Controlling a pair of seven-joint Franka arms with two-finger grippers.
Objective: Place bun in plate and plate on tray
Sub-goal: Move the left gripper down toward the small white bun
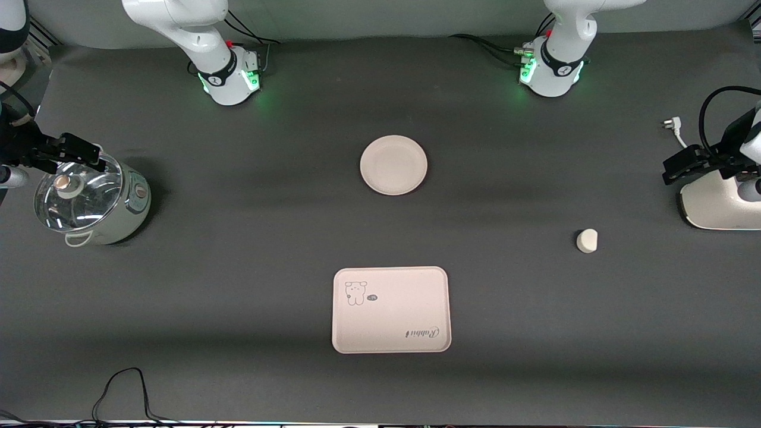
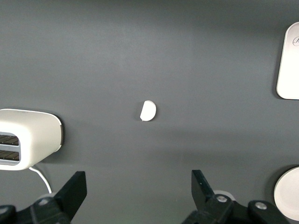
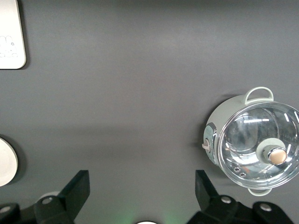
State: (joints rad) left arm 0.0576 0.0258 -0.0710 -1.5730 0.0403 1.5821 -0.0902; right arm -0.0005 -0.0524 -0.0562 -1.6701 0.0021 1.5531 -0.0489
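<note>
The bun (image 1: pixel 587 241) lies on the dark mat toward the left arm's end of the table; it also shows in the left wrist view (image 2: pixel 147 111). The empty round plate (image 1: pixel 393 164) sits mid-table, farther from the front camera than the tray (image 1: pixel 390 309), which is empty too. My left gripper (image 1: pixel 681 169) hangs high by the toaster, open and empty (image 2: pixel 138 179). My right gripper (image 1: pixel 80 153) hangs high by the pot, open and empty (image 3: pixel 142 179). Both arms wait.
A pale green pot with a glass lid (image 1: pixel 89 202) stands at the right arm's end. A white toaster (image 1: pixel 719 202) stands at the left arm's end, its plug (image 1: pixel 672 125) on the mat. A black cable (image 1: pixel 125 392) loops at the table's front edge.
</note>
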